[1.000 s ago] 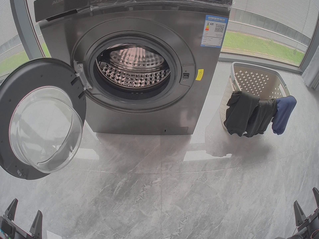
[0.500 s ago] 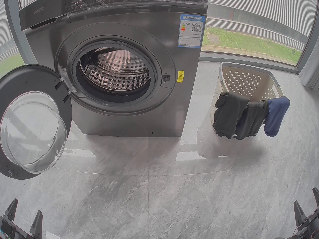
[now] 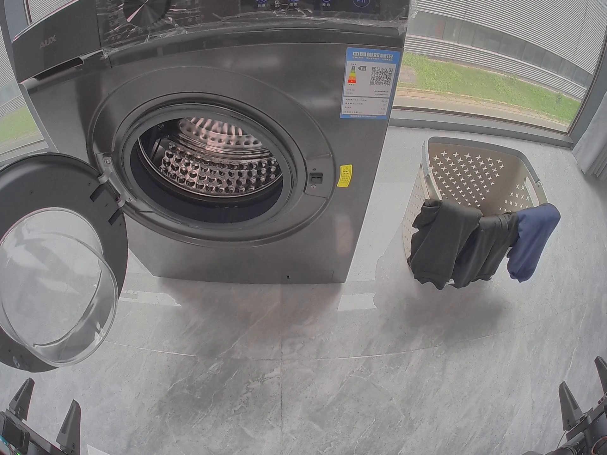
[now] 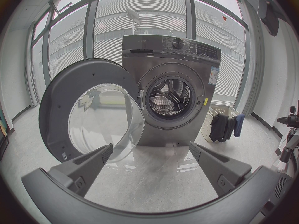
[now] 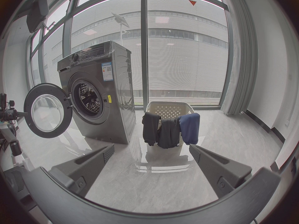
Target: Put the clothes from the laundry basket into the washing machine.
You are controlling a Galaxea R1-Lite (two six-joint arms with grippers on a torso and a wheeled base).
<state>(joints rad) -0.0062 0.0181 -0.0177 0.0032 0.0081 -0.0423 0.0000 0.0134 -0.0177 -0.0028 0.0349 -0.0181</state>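
Hanging over the laundry basket (image 3: 480, 172) rim: two dark garments (image 3: 458, 241), one blue garment (image 3: 531, 241). Beside it, washing machine (image 3: 253, 71), door (image 3: 38, 184) open. Left gripper (image 4: 150, 147), right gripper (image 5: 151, 147): both spread apart.

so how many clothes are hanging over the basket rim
3, draped over the front rim of the laundry basket: a dark grey one nearest the washing machine, a black one in the middle, a blue one at the other end. More may hide inside.
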